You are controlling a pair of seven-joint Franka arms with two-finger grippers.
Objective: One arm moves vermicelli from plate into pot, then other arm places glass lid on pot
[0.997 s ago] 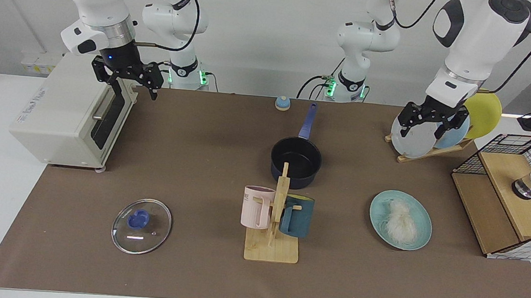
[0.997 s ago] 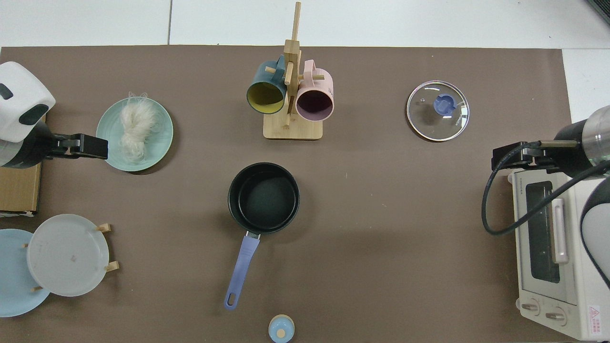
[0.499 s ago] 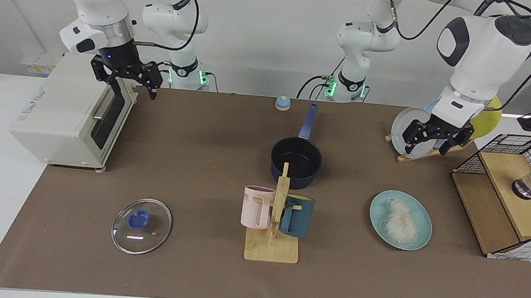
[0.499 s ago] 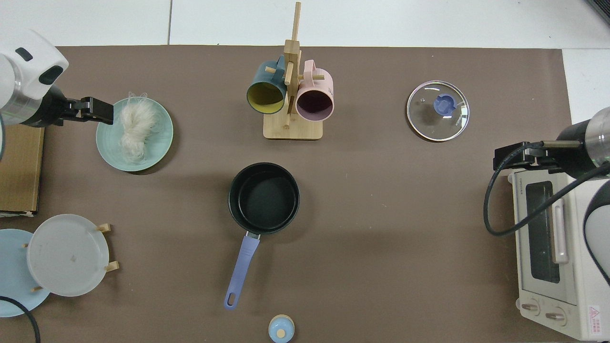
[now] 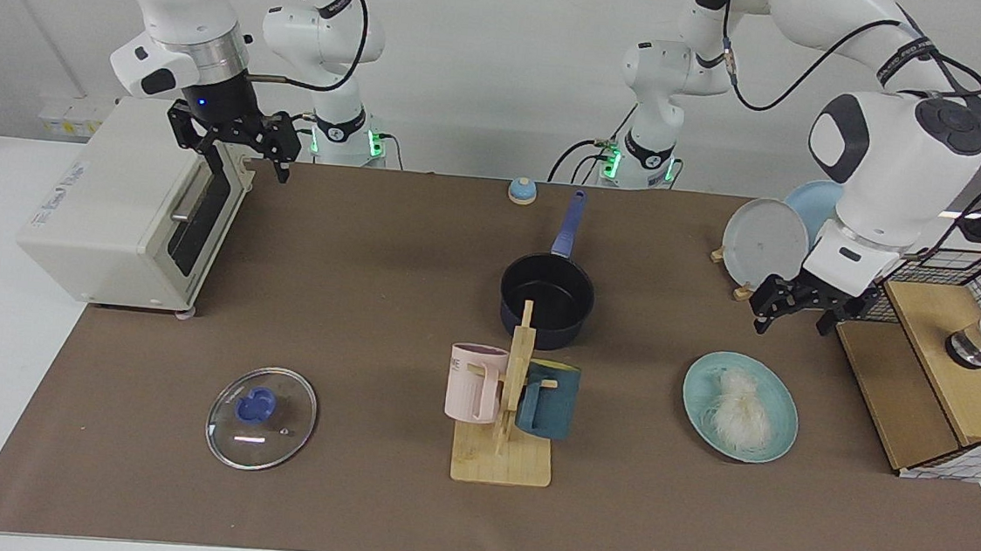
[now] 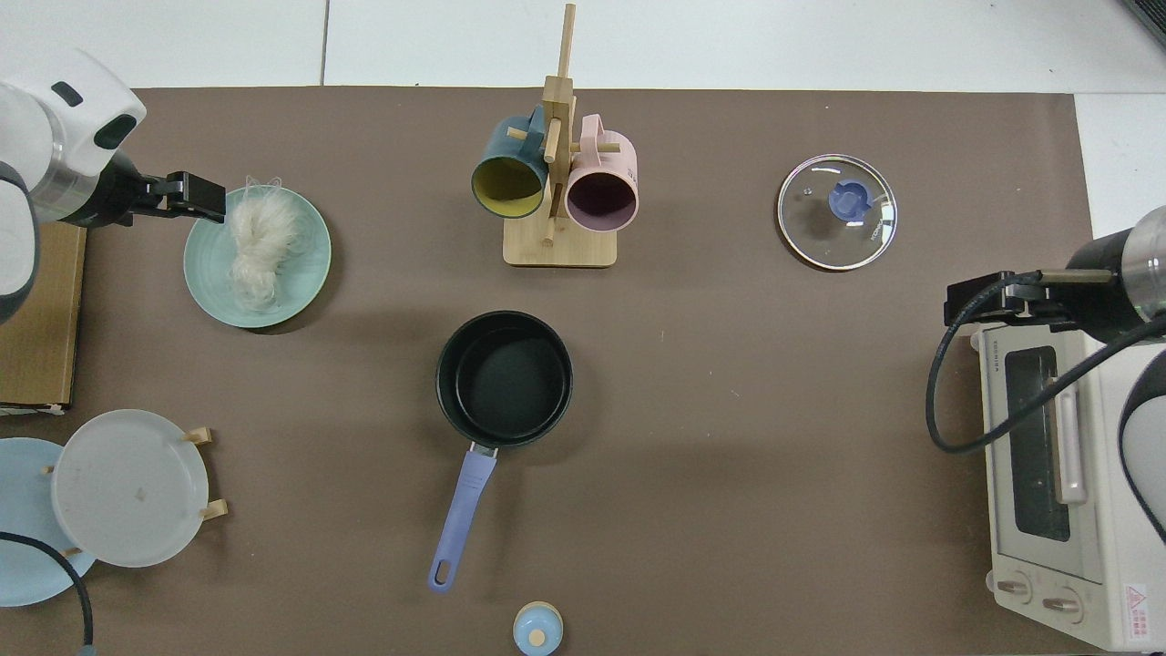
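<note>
— Where did you stand?
— My left gripper (image 5: 794,313) hung empty, fingers parted, near the plate (image 5: 781,421) with the vermicelli (image 5: 739,407) on it; the pot (image 5: 546,297) sat apart, mid-bench.
— And your plan?
— Centre over the tangle, pinch deep, lift clear; right gripper (image 5: 242,146) waited, parted, by the oven (image 5: 124,203); glass lid (image 5: 261,418) untouched.

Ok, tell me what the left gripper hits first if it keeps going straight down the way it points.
Likely the round teal plate near its rim, beside the whitish vermicelli tangle. The left gripper points down, jaws open, at the plate's edge in the top view; depth is unclear, so it may meet the brown table mat instead.
</note>
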